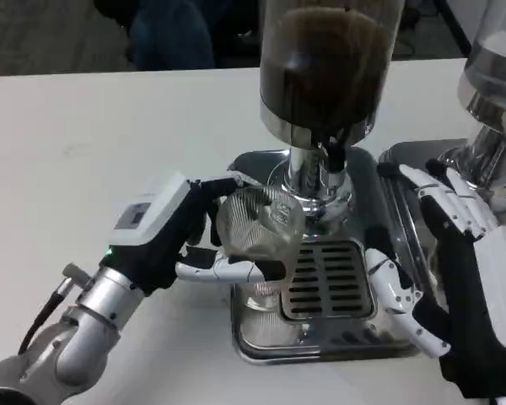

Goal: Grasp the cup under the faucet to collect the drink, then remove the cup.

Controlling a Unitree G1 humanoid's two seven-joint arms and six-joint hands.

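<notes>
Left hand [173,232] grips the clear cup [257,232] from the side, over the left part of the metal drip tray [325,337]. Right hand [443,253] is open beside the tray. Behind, the dispenser [325,76] holds dark drink on the white desk [110,135].

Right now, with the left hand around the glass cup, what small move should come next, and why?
Probably shift the ribbed clear glass cup slightly right, under the dispenser's black tap. The left hand grips it over the metal drip tray's left edge, seemingly off the tap's line; the right hand waits open.
</notes>
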